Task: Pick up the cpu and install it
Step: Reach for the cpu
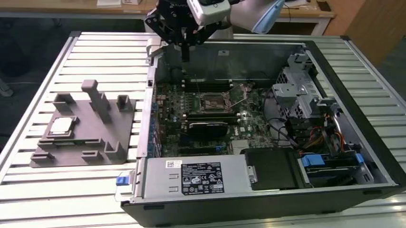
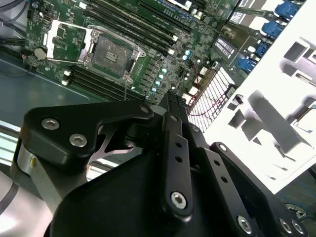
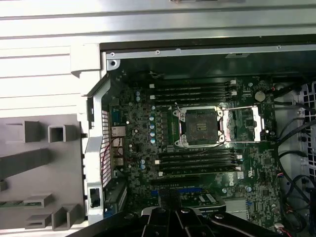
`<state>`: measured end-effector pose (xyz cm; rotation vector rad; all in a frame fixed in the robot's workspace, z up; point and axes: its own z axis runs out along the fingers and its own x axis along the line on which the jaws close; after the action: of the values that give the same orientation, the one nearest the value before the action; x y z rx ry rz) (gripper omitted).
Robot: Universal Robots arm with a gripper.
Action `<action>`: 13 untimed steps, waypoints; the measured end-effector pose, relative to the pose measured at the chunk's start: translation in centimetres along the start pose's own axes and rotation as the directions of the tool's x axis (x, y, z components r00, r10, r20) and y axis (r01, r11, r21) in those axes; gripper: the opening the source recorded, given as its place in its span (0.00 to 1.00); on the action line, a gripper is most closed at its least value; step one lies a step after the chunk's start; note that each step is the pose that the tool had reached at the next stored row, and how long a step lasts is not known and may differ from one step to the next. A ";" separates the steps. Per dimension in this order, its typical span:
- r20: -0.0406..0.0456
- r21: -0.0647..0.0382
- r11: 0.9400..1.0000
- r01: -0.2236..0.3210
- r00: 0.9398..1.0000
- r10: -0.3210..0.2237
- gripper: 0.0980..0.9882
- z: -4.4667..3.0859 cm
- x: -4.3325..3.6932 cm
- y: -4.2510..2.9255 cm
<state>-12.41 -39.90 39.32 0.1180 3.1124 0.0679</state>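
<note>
The arm (image 1: 254,14) reaches in from the far edge of the ribbed metal surface (image 1: 95,52), its wrist turned straight down. The jaws hang over the far rim of the open computer case (image 1: 254,59), near the corner on the exterior view's left. They are pressed together into one thin dark bar and grip nothing. In the second wrist view the two black fingers (image 2: 174,148) run up side by side and meet at their tips, with the circuit board (image 2: 163,64) below them.

The cpu (image 1: 62,125) lies flat on the grey plastic fixture (image 1: 95,137), which rests on the surface just beside the case, on the exterior view's left. It is well apart from the jaws, its pale metal top facing up.

Inside the case the processor socket (image 3: 200,126) sits in the middle of the circuit board, between rows of long memory slots. Its metal frame (image 3: 247,123) is folded open beside it and the socket is bare. The power supply (image 1: 197,178) fills the near end of the case.
</note>
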 end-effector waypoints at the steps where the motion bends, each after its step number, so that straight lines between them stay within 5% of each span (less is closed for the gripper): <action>1: 0.000 0.000 1.000 0.000 1.000 0.000 0.01 0.00 0.06 0.00; 13: 0.000 0.000 1.000 0.000 1.000 0.000 0.01 -0.01 1.37 -0.10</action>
<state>-13.78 -39.90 39.29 0.1180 3.1125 0.0677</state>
